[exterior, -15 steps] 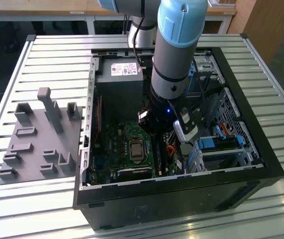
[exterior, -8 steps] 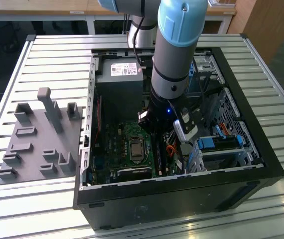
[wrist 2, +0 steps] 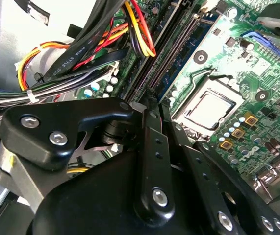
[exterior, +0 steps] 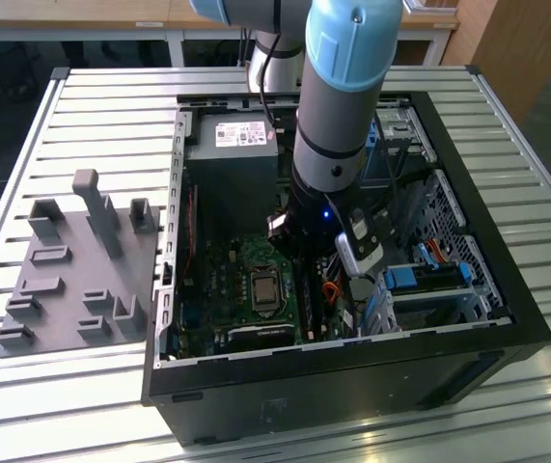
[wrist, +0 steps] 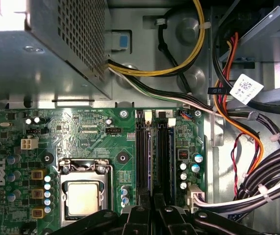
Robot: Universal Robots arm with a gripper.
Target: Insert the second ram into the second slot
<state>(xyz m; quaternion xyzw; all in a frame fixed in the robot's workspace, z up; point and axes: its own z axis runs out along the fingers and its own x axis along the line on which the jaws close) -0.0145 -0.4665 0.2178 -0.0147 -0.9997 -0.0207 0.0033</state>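
Note:
My arm (exterior: 338, 106) reaches down into the open computer case (exterior: 507, 289), over the memory slots right of the processor socket (exterior: 261, 289). In both wrist views my gripper (wrist: 152, 209) (wrist 2: 152, 105) sits low over the middle of the slots. The second ram (wrist: 151, 156) (wrist 2: 191, 46) shows edge-on as a thin blue strip between two black slots (wrist: 142, 156). It runs straight into the narrow gap between my fingers (wrist: 137, 218). The fingers look shut on it. How deep it sits in its slot is hidden.
The power supply (wrist: 46, 44) stands just beyond the slots' far end. Cable bundles (wrist: 247, 147) (wrist 2: 81, 44) crowd the side away from the processor socket (wrist: 83, 196). Blue drive brackets (exterior: 425, 280) fill the case's right. A grey holder fixture (exterior: 72, 270) lies on the table (exterior: 111, 106) at the exterior view's left.

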